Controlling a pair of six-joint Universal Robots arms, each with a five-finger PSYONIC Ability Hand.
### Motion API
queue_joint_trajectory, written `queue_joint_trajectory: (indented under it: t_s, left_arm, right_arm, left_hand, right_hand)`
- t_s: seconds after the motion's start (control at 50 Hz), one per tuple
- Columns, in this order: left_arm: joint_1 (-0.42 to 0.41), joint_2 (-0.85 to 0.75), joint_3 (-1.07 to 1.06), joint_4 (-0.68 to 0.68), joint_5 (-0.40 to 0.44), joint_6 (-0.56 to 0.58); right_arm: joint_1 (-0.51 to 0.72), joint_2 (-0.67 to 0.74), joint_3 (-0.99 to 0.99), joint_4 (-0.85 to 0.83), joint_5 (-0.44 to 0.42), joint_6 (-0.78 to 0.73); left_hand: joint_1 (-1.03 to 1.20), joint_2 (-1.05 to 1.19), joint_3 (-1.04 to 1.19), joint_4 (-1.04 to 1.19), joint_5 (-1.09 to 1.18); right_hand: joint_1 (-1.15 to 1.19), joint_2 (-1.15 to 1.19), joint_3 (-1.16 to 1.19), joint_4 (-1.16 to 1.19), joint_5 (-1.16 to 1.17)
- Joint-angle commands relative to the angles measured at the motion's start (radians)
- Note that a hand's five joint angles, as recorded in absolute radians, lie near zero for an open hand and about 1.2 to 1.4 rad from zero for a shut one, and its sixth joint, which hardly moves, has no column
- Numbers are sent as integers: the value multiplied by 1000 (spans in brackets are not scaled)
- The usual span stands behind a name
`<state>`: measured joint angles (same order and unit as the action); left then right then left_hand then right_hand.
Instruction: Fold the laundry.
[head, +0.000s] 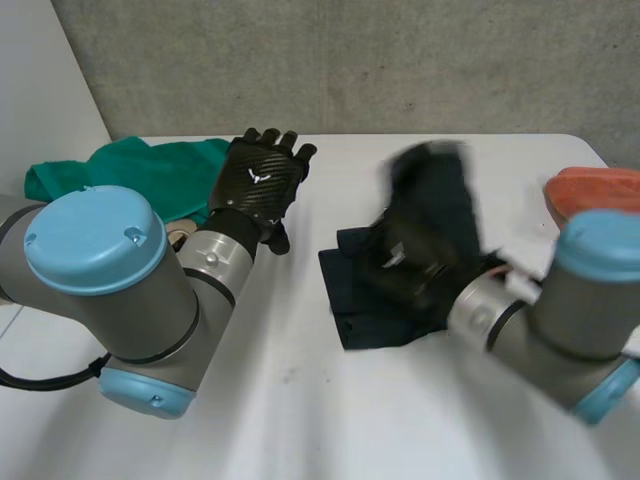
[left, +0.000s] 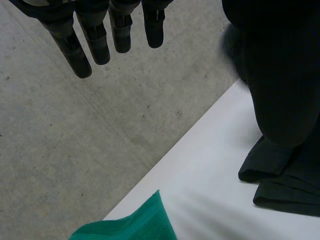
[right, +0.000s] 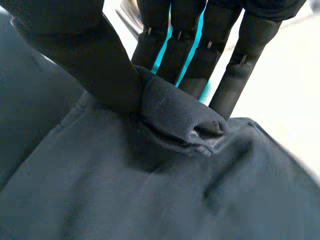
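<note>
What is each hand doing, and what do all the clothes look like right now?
left hand: open, fingers straight, holding nothing.
right hand: shut, pinching a fold of the dark cloth.
dark cloth: on the table, bunched where pinched.
green cloth: crumpled, untouched.
orange cloth: at the table's edge, untouched.

My left hand (left: 92, 40) hangs, black fingers straight, beyond the edge of the white table (left: 210, 165). On that table lie a folded dark navy cloth (left: 285, 190) and one corner of a green cloth (left: 145, 225).
</note>
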<state>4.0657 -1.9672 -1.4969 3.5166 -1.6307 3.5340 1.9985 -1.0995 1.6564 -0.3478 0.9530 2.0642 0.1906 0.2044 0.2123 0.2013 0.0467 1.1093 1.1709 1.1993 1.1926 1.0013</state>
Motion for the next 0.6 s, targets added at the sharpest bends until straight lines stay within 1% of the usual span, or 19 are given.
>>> queue_joint_trajectory:
  t_s: [0.02,0.04,0.06,0.12,0.14,0.2,0.22,0.28,0.3,0.32,0.36,0.38,0.42,0.46,0.5,0.52,0.54,0.58,0.6]
  left_arm:
    - [1,2,4,1,-1,-4]
    - [1,2,9,1,-1,-4]
    - [2,2,12,2,-1,-4]
    - [-2,1,39,5,-1,-13]
    - [-7,-1,65,2,-1,-23]
    - [-10,-13,105,1,-1,-36]
    - [-11,-22,133,-1,-1,-47]
    - [-22,-59,178,-5,0,-66]
    - [-43,-96,217,-19,-1,-75]
    - [-59,-114,240,-31,-1,-76]
    - [-93,-156,289,-63,-1,-79]
    - [-118,-198,341,-106,-5,-81]
    - [-140,-243,394,-152,-15,-86]
    - [-166,-304,470,-210,-49,-105]
    - [-183,-340,516,-243,-76,-128]
    - [-188,-357,536,-255,-89,-141]
    - [-197,-387,572,-278,-110,-161]
    - [-200,-412,599,-294,-127,-171]
    - [-200,-424,610,-300,-132,-173]
  right_arm:
    - [51,43,45,-5,-54,-47]
    - [52,41,46,-5,-56,-32]
    - [46,27,48,-2,-56,14]
    - [7,-51,48,1,-65,143]
    - [-41,-115,49,-3,-66,277]
    - [-104,-190,45,-5,-56,508]
    - [-137,-212,36,-7,-48,654]
    - [-185,-227,20,0,-46,848]
    - [-222,-243,5,4,-42,945]
    - [-242,-250,-4,13,-37,982]
    - [-301,-264,-32,79,-28,1043]
    - [-316,-261,-46,107,-26,1048]
    - [-329,-243,-84,160,-22,1047]
    - [-328,-177,-163,248,-23,1028]
    - [-326,-123,-226,311,-22,1007]
    - [-326,-68,-290,378,-23,978]
    - [-325,-44,-320,413,-26,961]
    - [-322,7,-375,470,-25,924]
    - [-314,54,-429,521,-19,892]
  left_hand:
    - [-16,-30,-38,-27,-47]
    - [-16,-30,-38,-27,-47]
    - [-16,-30,-38,-27,-47]
    - [-16,-30,-38,-27,-47]
    - [-16,-30,-38,-27,-47]
    - [-16,-30,-38,-27,-47]
    - [-15,-29,-37,-26,-46]
    - [-12,-26,-34,-23,-43]
    - [-12,-26,-34,-23,-43]
    - [-12,-26,-34,-23,-43]
    - [-9,-23,-31,-20,-40]
    - [-4,-17,-25,-14,-34]
    - [2,-11,-19,-8,-28]
    - [5,-9,-16,-5,-25]
    - [5,-8,-16,-5,-25]
    - [5,-8,-16,-5,-25]
    - [11,-3,-11,0,-19]
    - [17,3,-5,6,-14]
    - [26,12,4,15,-5]
  right_hand:
    - [-646,-708,-736,-729,-712]
    - [-829,-890,-919,-912,-895]
    - [-935,-996,-1025,-1018,-1001]
    - [-935,-996,-1025,-1018,-1001]
    - [-935,-996,-1025,-1018,-1001]
    - [-935,-996,-1025,-1018,-1001]
    - [-935,-996,-1025,-1018,-1001]
    - [-935,-996,-1025,-1018,-1001]
    - [-935,-996,-1025,-1018,-1001]
    - [-935,-996,-1025,-1018,-1001]
    - [-935,-996,-1025,-1018,-1001]
    - [-935,-996,-1025,-1018,-1001]
    - [-935,-996,-1025,-1018,-1001]
    - [-935,-996,-1025,-1018,-1001]
    - [-935,-996,-1025,-1018,-1001]
    - [-935,-996,-1025,-1018,-1001]
    - [-935,-996,-1025,-1018,-1001]
    - [-935,-996,-1025,-1018,-1001]
    - [-935,-996,-1025,-1018,-1001]
